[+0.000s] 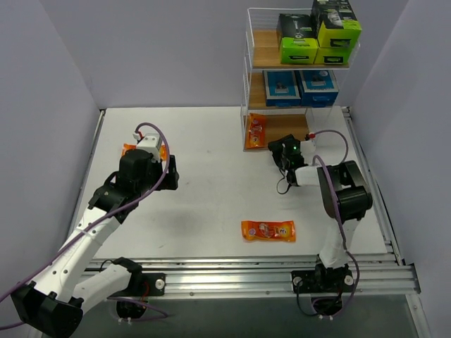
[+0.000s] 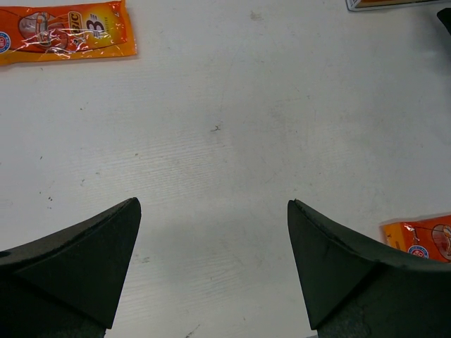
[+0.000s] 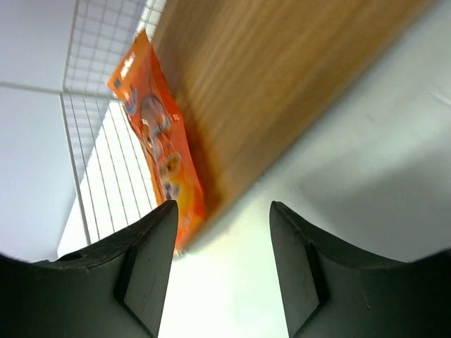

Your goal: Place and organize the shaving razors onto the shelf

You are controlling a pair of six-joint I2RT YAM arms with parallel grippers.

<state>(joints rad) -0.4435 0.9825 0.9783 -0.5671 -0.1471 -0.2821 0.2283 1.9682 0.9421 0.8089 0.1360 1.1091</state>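
Observation:
The shelf (image 1: pixel 248 84) stands at the back right. Black-and-lime razor boxes (image 1: pixel 299 39) fill its top tier and blue boxes the middle one. An orange razor packet (image 1: pixel 256 132) lies on the bottom wooden board (image 3: pixel 282 77), at its left end (image 3: pixel 158 141). My right gripper (image 1: pixel 280 149) hovers just in front of that board, open (image 3: pixel 222 211), nothing between its fingers. Another orange packet (image 1: pixel 268 230) lies on the table at centre front (image 2: pixel 423 239). A third (image 1: pixel 129 149) lies behind my left gripper (image 1: pixel 173 172), which is wide open and empty (image 2: pixel 213 264); the packet is at that view's top left (image 2: pixel 67 32).
Grey walls close in the white table (image 1: pixel 211 148) on the left, back and right. A metal rail (image 1: pixel 282 271) runs along the near edge by the arm bases. The shelf's white wire side (image 3: pixel 106 63) rises left of the bottom board.

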